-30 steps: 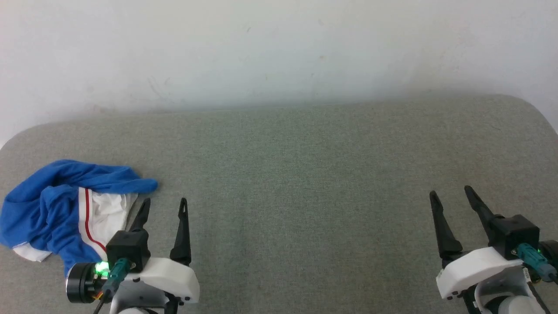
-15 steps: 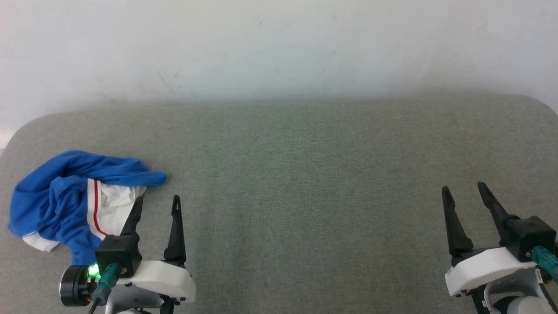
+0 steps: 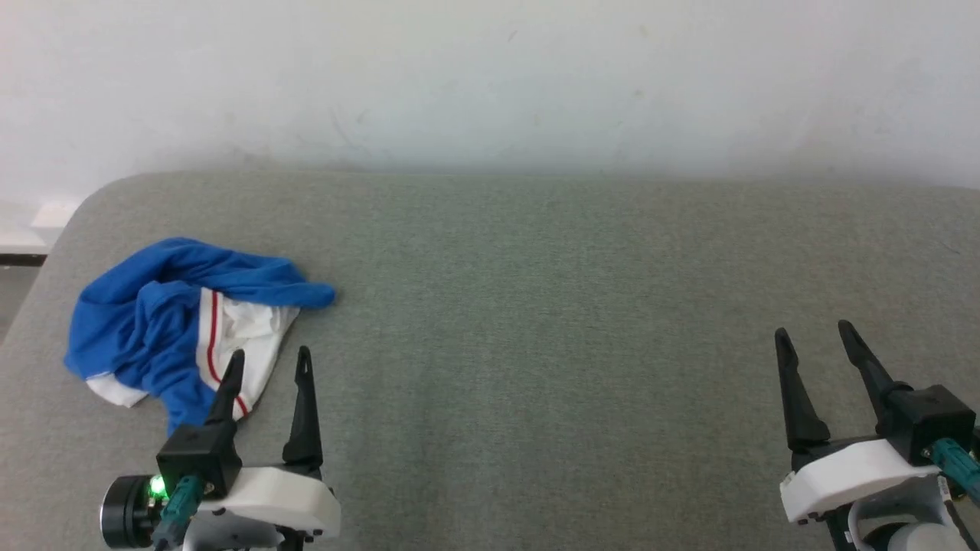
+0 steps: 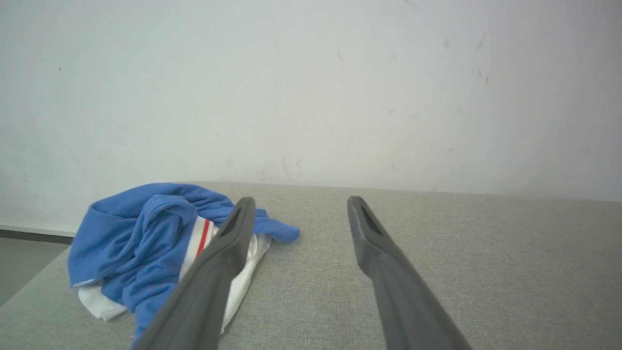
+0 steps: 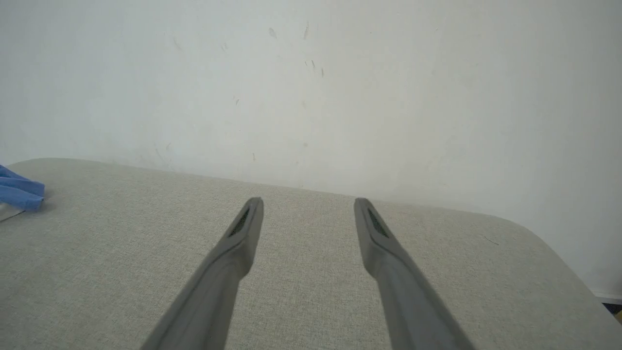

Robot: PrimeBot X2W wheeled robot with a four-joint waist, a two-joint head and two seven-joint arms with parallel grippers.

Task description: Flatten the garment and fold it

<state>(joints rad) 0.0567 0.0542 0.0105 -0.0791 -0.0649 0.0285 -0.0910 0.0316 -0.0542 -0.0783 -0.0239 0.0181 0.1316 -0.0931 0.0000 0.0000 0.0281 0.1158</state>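
From my seat I see the blue jersey (image 3: 153, 314) bunched in a loose heap on the left part of the grey fabric-covered desk (image 3: 536, 306), close to its rounded left far corner. It is not spread out at all. The blue cloth is rumpled into folds, with one blue end trailing out to the right. A white panel with a thin red stripe shows on the side nearest me, and a small white edge pokes out at the heap's lower left.

My left tool (image 3: 269, 353) sits at the near edge of the heap with its two dark fingers parted and nothing between them. In the head view the tip of its left finger overlaps the white striped panel, while the other finger stands over bare desk just beside the cloth. I cannot tell whether that left tip touches the fabric. The left wrist view shows the same finger crossing in front of the white part of the jersey (image 4: 141, 228).

My right tool (image 3: 812, 329) is well apart from it, over the bare right side of the desk, fingers likewise spread and empty. A scuffed white wall (image 3: 490, 76) rises behind the desk.
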